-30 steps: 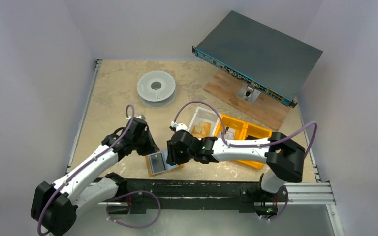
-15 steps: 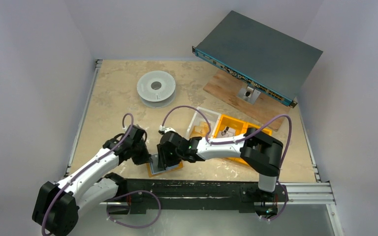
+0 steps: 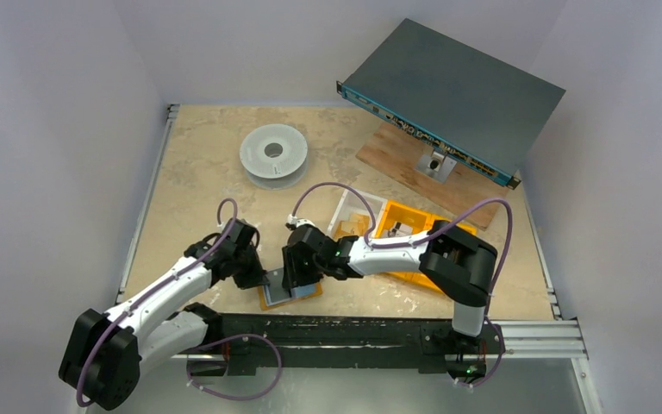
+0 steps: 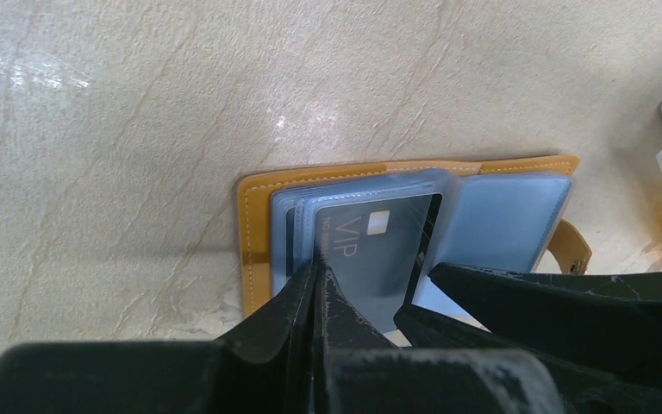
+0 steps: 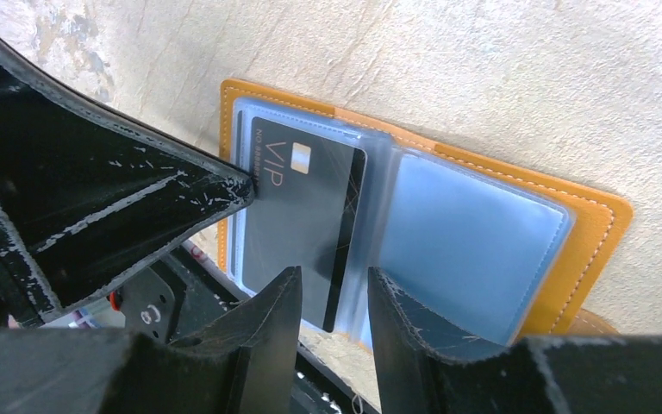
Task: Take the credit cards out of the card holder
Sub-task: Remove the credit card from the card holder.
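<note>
Left hand [image 4: 315, 289]: the two fingers are pressed together with no gap. Their tips rest on the left edge of the dark card [image 4: 371, 250] marked "VIP". Whether the card itself is pinched between them cannot be determined.

Right hand [image 5: 332, 285]: the fingers stand partly apart and nothing is clamped between them. They are positioned over the card holder [image 4: 254, 250], and the lower right corner of the card and the fold of the clear sleeves [image 5: 474, 241] are visible in the gap.

Card holder: it lies open and flat on the bench [image 4: 138, 129], close to the near edge and between the two hands. The card sits in a sleeve on the left half. The strap tab [image 4: 573, 250] projects from the right edge.

Surroundings: the white tray [image 3: 353, 211] and orange bins [image 3: 431, 228] are on the bench just right of the card holder. The white spool [image 3: 273, 155] is farther back, well apart.
</note>
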You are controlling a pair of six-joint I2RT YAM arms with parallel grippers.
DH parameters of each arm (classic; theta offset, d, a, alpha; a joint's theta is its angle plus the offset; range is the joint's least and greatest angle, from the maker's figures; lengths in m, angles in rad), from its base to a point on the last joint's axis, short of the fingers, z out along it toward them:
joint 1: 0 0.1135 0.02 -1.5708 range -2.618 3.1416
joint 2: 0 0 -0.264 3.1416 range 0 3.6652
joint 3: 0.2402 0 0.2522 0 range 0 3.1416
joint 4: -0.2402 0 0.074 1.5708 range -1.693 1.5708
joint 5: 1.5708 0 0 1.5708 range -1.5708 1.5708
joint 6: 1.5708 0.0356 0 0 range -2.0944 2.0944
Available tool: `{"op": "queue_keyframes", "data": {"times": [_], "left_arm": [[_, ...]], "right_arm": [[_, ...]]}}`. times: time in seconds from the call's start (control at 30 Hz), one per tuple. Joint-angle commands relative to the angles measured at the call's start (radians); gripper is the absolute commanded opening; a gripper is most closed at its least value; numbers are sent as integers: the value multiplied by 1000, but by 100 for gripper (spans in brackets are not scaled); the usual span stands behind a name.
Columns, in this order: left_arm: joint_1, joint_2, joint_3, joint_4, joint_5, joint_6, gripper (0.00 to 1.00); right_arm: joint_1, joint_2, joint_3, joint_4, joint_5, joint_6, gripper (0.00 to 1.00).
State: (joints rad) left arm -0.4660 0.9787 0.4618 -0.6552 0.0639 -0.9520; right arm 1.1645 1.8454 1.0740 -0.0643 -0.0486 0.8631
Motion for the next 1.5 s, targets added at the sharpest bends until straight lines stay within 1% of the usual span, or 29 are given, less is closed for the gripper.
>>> {"op": "queue_keyframes", "data": {"times": [0.0,0.37,0.6,0.9,1.1,1.23,1.33,1.47], "left_arm": [[7,18,-7,29,4,-8,0],[6,79,-49,125,72,-23,0],[6,93,-47,89,27,-30,0],[6,116,-41,87,16,-44,0],[6,119,-45,93,20,-44,0],[6,119,-47,92,23,-45,0],[6,118,-48,93,24,-50,0],[6,119,-48,93,21,-53,0]], "right_arm": [[-12,4,-27,58,-34,-4,35],[-51,26,-114,209,-146,44,34],[-85,-19,-185,300,-183,75,34],[-131,-66,-324,513,-270,173,33],[-146,-27,-370,652,-331,246,27],[-156,-16,-408,741,-344,297,21],[-165,-25,-432,766,-337,313,18],[-170,-39,-447,765,-327,313,11]]}}
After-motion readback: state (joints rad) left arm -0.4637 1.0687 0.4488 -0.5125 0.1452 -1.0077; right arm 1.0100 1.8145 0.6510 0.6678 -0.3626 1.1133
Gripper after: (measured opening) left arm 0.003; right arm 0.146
